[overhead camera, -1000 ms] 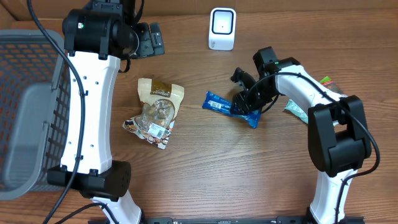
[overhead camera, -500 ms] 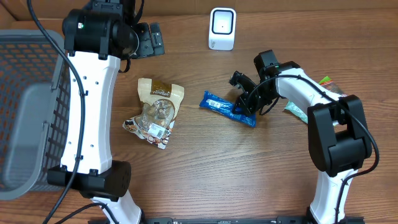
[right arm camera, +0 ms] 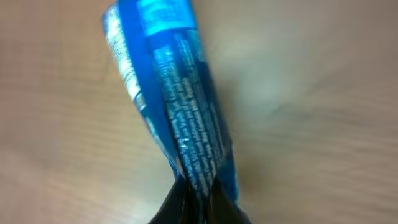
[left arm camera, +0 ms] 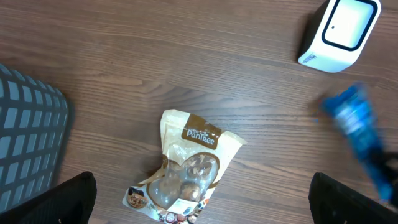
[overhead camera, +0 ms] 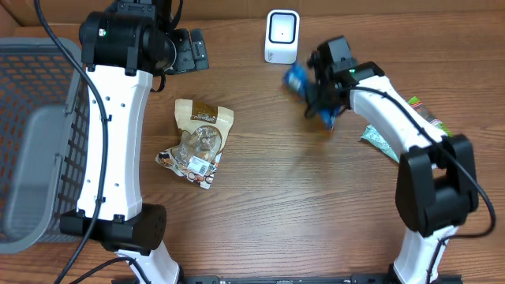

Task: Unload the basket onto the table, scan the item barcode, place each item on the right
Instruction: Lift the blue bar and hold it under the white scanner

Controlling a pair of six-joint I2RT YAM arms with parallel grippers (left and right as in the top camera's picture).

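The item, a blue foil packet (overhead camera: 297, 78), hangs in the air just in front of the white barcode scanner (overhead camera: 282, 36). My right gripper (overhead camera: 318, 93) is shut on its middle. In the right wrist view the packet (right arm camera: 174, 112) rises from between the closed fingers, blurred. The left wrist view catches the packet (left arm camera: 357, 121) below the scanner (left arm camera: 339, 31). My left gripper (left arm camera: 205, 202) is wide open and holds nothing. It hovers high over a brown-and-cream snack bag (left arm camera: 189, 171).
The snack bag (overhead camera: 199, 142) lies flat left of centre. A grey mesh basket (overhead camera: 31, 118) fills the left edge. Two greenish packets (overhead camera: 380, 142) lie at the right, partly under my right arm.
My right gripper closed on the blue packet where it lay on the table. It then lifted the packet up and back toward the scanner. The left arm stayed still.
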